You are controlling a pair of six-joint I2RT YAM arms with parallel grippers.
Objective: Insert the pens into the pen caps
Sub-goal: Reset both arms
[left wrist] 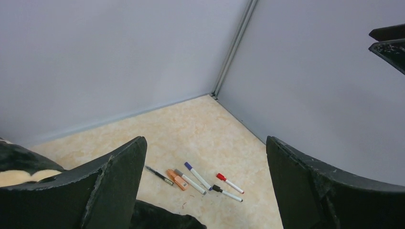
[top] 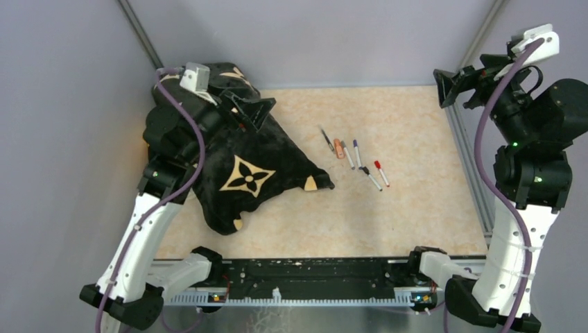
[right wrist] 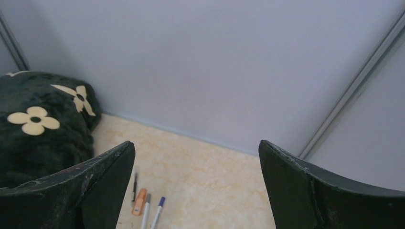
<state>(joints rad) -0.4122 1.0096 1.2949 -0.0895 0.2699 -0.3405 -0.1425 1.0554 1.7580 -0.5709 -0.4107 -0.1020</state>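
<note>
My left claw (left wrist: pixel 205 143) and right claw (right wrist: pixel 197 145) are wide apart and hold nothing, and the pens (top: pixel 347 155) lie close together on the tabletop (top: pixel 416 208), light, hard and roly I think, so I would pinch one by its middle.

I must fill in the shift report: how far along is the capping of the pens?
It looks finished. The purple cap, red cap and black cap each sit on one of the pens, and no loose cap shows on the table. Nothing is in hand: both jaws stand open and empty. Nothing seems left.
</note>
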